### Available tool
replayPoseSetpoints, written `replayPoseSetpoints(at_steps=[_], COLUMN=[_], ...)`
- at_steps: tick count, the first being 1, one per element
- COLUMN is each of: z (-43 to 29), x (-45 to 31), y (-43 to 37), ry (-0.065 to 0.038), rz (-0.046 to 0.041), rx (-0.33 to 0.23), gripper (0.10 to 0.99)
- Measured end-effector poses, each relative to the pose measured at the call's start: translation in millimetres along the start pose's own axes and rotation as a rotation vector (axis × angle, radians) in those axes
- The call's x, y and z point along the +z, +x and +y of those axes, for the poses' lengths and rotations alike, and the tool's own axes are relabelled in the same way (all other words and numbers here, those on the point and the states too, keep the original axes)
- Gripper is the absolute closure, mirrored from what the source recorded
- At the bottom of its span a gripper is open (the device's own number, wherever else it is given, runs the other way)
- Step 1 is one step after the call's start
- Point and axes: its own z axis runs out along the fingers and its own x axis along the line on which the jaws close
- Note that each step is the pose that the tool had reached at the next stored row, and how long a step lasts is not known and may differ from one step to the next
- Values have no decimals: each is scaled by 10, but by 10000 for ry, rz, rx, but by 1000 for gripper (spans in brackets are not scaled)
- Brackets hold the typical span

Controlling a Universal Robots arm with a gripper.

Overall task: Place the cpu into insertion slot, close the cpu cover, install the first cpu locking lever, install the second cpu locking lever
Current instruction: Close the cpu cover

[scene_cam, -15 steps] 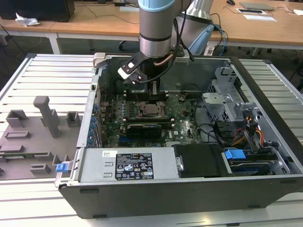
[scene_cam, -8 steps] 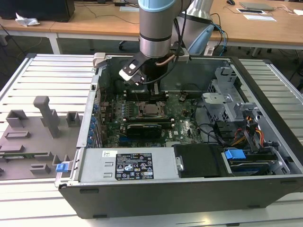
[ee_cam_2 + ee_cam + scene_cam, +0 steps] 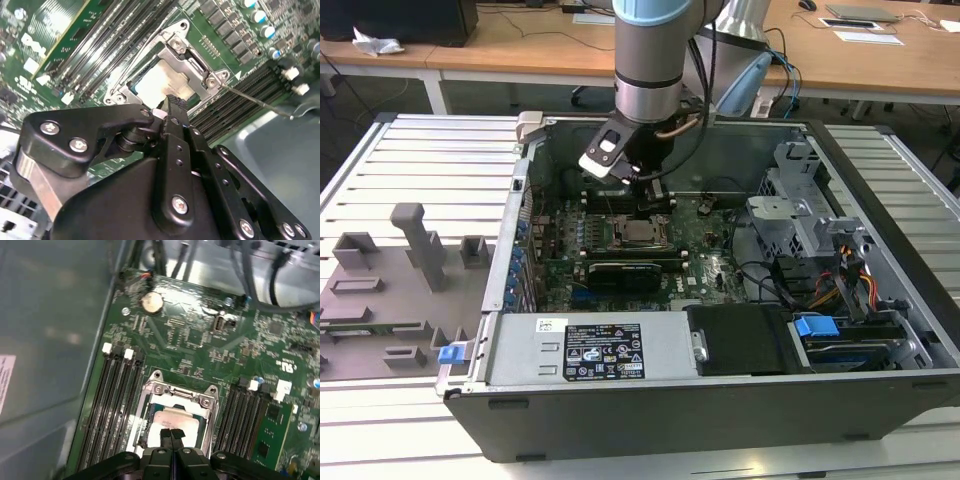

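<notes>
Jaws are squeezed tight together, and nothing can be seen between them.

Start at the exterior view's left. Grey plastic blocks (image 3: pixel 420 245) sit on a table (image 3: pixel 430 150) made of metal slats. Next comes the open computer box (image 3: pixel 650 430). A green board (image 3: pixel 555 265) lies flat inside it. The arm (image 3: pixel 655 60) comes down over the middle of the board. Its gripper (image 3: pixel 650 200) hangs just above the slot (image 3: pixel 620 238). Further to the exterior view's right are a metal cage (image 3: pixel 800 215), some coloured wires (image 3: pixel 865 285) and a blue tab (image 3: pixel 817 326).

In both wrist views the cpu (image 3: pixel 172 416) lies flat in the slot, with its shiny grey top facing up. The cover (image 3: pixel 180 392) is folded down on it like a picture frame, and the cpu shows through the big window. The gripper's tip is right over one edge of the cpu, very near it. I cannot tell if it touches.

In the second wrist view a thin metal rod (image 3: pixel 255 101) sticks out from one corner of the cover. It reaches out over the long black slots (image 3: pixel 235 107) beside it.
</notes>
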Motion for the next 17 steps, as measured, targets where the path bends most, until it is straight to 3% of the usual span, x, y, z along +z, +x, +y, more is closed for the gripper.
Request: replayPoseSetpoints(at_steps=[3, 4, 8, 10, 14, 17], z=[0, 0, 0, 0, 0, 0], x=[0, 0, 0, 1, 0, 0], y=[0, 0, 0, 0, 0, 0], ry=[13, 25, 55, 61, 90, 102], rz=[22, 43, 96, 112, 172, 201], rx=[-654, -1252, -2761, -3180, -4738, -5463], gripper=[980, 980, 980, 980, 980, 980])
